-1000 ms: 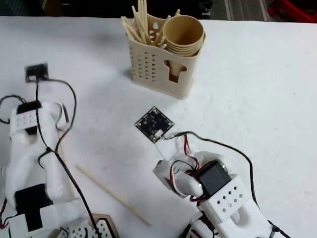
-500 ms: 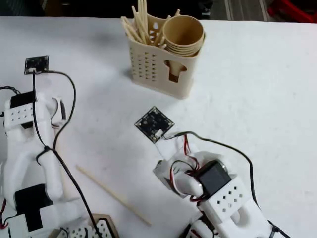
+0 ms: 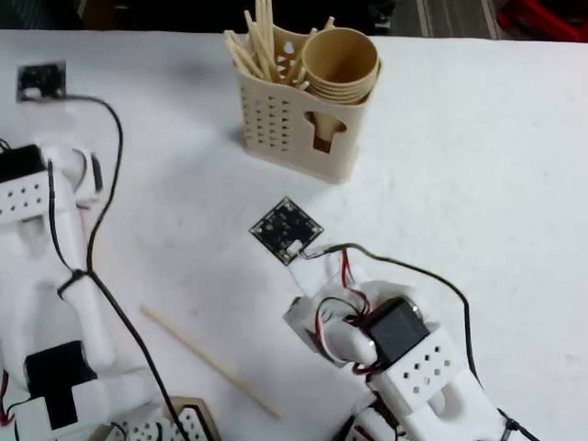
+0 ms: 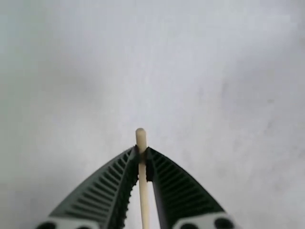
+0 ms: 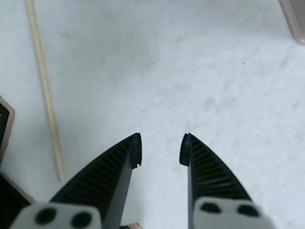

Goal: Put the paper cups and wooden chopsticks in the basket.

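Observation:
A cream perforated basket (image 3: 303, 124) stands at the far middle of the table and holds stacked paper cups (image 3: 341, 62) and several wooden chopsticks (image 3: 262, 41). One loose chopstick (image 3: 209, 362) lies slanted on the white table near the front, and it runs along one side of the right wrist view (image 5: 45, 90). My left gripper (image 4: 141, 151) is shut on another chopstick (image 4: 140, 136), whose tip pokes out past the fingertips above bare table. My left arm (image 3: 37, 193) stands at the left edge of the table. My right gripper (image 5: 160, 143) is open over bare table with nothing between its fingers.
My right arm (image 3: 395, 344) sits at the front right, with its camera board (image 3: 287, 230) toward the table's middle. A brown-edged base (image 3: 188, 412) lies at the front edge between the arms. Cables trail along the left arm. A corner of the basket (image 5: 296, 19) appears in the right wrist view.
My left arm has swung away toward the far left of the table, holding its chopstick. The right arm and the loose chopstick have not moved.

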`<state>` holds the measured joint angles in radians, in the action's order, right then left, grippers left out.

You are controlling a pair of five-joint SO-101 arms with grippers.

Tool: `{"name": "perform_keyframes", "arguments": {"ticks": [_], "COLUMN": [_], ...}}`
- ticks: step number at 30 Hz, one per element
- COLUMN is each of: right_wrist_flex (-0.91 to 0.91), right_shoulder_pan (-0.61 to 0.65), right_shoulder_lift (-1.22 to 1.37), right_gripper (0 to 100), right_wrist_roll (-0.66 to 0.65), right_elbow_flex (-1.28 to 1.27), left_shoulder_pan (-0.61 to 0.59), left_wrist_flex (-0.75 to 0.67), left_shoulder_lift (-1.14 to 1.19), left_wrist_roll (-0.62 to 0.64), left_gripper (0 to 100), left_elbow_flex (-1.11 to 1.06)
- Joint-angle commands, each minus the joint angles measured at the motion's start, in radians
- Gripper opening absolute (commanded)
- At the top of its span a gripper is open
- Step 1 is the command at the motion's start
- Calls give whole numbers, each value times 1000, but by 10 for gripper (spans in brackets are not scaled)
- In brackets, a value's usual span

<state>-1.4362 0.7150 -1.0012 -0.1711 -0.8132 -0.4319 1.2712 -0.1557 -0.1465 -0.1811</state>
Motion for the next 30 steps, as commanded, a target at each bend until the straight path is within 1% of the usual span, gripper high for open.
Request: {"name": "perform_keyframes", "arguments": {"ticks": [1, 4, 6, 12, 14, 17, 19, 22, 25, 30], "right_wrist_flex": [10, 12, 12, 12, 13, 77, 130, 240, 364, 550], "right_shoulder_pan": [-4, -4, -4, -12, -24, -76, -108, -122, -122, -171], "right_shoulder_lift": [-16, -16, -16, -16, -16, -8, -12, -16, -16, -16], "right_gripper": [142, 141, 141, 141, 141, 141, 141, 141, 141, 141], "right_wrist_roll": [6, 9, 11, 12, 55, 158, 222, 301, 351, 404], "right_elbow_flex": [6, 6, 6, 5, 5, 3, -20, -103, -210, -334], "left_shoulder_pan": [18, 53, 84, 229, 295, 394, 453, 526, 588, 662], "left_wrist_flex": [98, 155, 169, 158, 141, 57, -32, -176, -272, -410], "left_shoulder_lift": [-16, -16, -15, -10, -8, -8, -8, -5, 18, 93], "left_wrist_roll": [-57, -55, -54, -52, -52, -52, -52, -52, -52, -52], "left_gripper": [23, 23, 22, 22, 22, 22, 22, 22, 22, 21], "left_elbow_flex": [276, 443, 543, 784, 861, 945, 968, 967, 968, 968]}}
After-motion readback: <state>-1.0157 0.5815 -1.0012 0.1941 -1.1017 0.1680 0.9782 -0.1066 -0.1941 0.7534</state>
